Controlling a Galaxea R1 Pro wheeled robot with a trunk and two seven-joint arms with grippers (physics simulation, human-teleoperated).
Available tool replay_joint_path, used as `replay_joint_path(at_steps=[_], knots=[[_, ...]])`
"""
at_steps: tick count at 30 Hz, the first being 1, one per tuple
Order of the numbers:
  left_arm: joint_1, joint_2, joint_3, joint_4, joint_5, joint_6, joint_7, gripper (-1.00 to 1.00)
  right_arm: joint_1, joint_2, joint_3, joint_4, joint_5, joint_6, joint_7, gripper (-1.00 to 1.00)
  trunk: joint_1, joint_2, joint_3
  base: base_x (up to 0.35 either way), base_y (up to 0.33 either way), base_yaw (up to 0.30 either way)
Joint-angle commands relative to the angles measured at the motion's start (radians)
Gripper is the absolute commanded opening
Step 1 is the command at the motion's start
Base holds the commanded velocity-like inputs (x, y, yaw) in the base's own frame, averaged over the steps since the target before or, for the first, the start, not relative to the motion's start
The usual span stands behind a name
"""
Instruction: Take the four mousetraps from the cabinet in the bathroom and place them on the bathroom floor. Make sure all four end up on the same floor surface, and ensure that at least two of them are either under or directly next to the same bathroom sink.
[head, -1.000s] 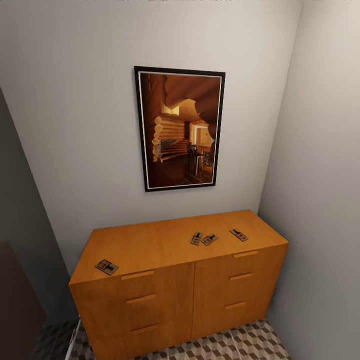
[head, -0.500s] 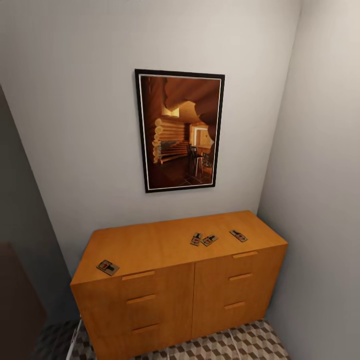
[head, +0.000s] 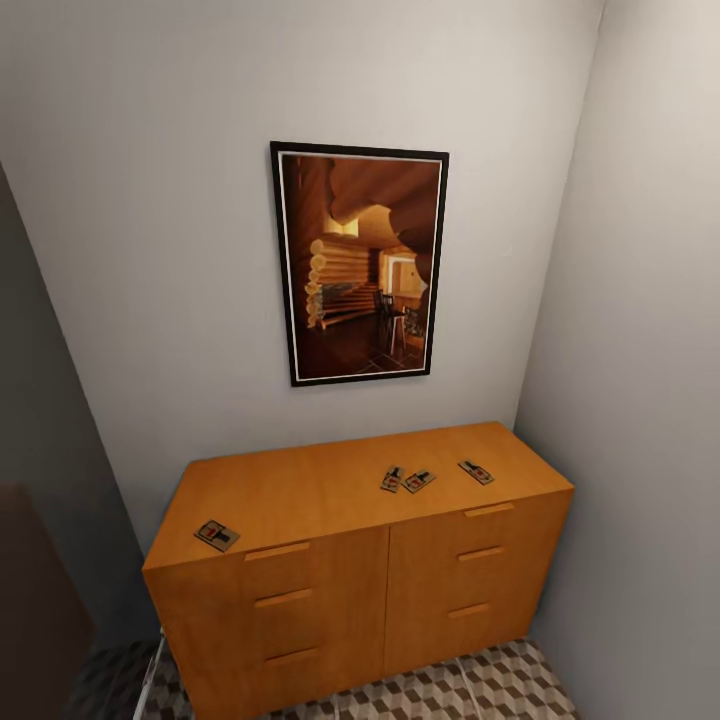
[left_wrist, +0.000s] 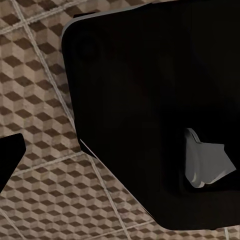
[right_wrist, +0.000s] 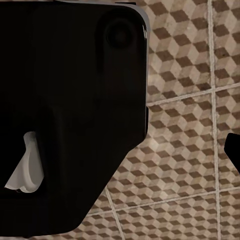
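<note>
I see four mousetraps (head: 216, 535) (head: 392, 479) (head: 419, 479) (head: 476, 471) lying flat on the cabinet (head: 300, 495), lower centre, long axes angled differently. I cannot tell either gripper's jaw state.

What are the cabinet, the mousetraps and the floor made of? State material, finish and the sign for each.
The cabinet: apparently wood or veneer, orange-brown, satin; faint grain and a soft sheen on its top. The mousetraps: probably small wooden boards with dark, likely metal, parts; too small to confirm. The bathroom floor: looks like tile, matte cube print, pale grout lines.
</note>
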Motion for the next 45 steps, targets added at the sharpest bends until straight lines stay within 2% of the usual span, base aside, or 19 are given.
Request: replay_joint_path(at_steps=[1,45], knots=[[0.000,0.000,0.000,-0.001,-0.010,0.002,0.000,1.00,-0.001,0.000,0.000,0.001,-0.001,-0.004,0.000,1.00,0.000,-0.001,0.000,0.000,0.000,0.000],[0.001,0.000,0.000,-0.001,-0.010,0.001,0.001,1.00,0.000,0.000,0.000,0.001,-0.001,-0.003,0.000,1.00,0.000,-0.001,0.000,0.000,0.000,0.000]])
